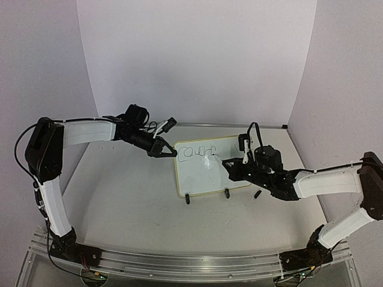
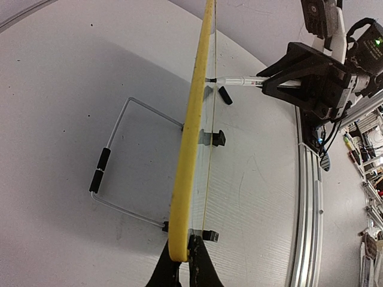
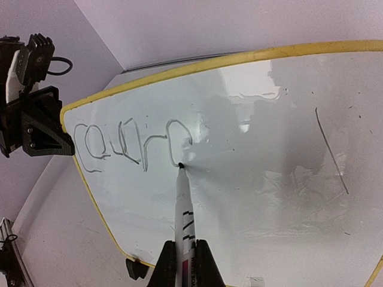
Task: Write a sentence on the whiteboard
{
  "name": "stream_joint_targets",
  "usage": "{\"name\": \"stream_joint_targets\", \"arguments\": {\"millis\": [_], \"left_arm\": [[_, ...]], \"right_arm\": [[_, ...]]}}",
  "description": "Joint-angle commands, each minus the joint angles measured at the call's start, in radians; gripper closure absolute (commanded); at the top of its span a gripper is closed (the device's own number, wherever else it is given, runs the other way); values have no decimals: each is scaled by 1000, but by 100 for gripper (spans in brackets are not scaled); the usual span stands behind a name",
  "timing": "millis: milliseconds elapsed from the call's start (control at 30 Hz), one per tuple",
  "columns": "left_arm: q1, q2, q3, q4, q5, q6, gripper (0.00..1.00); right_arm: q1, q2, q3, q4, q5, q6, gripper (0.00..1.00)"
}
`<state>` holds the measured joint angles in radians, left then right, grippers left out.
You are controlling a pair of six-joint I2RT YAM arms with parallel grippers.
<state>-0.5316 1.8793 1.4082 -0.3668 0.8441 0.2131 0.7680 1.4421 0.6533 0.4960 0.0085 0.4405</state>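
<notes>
- whiteboard [image 1: 209,173]: yellow-rimmed; stood tilted back at the middle of the tabletop [image 1: 131,209] on two black clip feet [image 1: 188,200].
- sentence [image 3: 134,146]: only the first letters were written, roughly "courc", at the board's upper left.
- left gripper [image 1: 170,150]: closed on the whiteboard, pinching the rim at its upper left corner.
- right gripper [image 3: 185,263]: closed around a marker [image 3: 184,206], whose tip touched the board at the last letter.
- wire stand [image 2: 116,155]: behind the board, resting on the tabletop.
- small black piece [image 1: 257,194]: lay on the tabletop just right of the board.
</notes>
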Motion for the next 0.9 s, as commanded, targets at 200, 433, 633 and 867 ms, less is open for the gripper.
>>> {"name": "stream_joint_targets", "arguments": {"millis": [200, 433, 633, 867], "left_arm": [[-10, -11, 8, -20, -105, 103, 100], [-10, -10, 8, -20, -105, 102, 100], [-10, -9, 8, -20, -105, 102, 100], [-10, -8, 9, -20, -104, 102, 100]], "right_arm": [[-7, -1, 45, 30, 122, -2, 100], [-7, 4, 53, 38, 129, -9, 100], [-6, 13, 42, 37, 111, 1, 100], [-2, 21, 19, 3, 83, 15, 100]]}}
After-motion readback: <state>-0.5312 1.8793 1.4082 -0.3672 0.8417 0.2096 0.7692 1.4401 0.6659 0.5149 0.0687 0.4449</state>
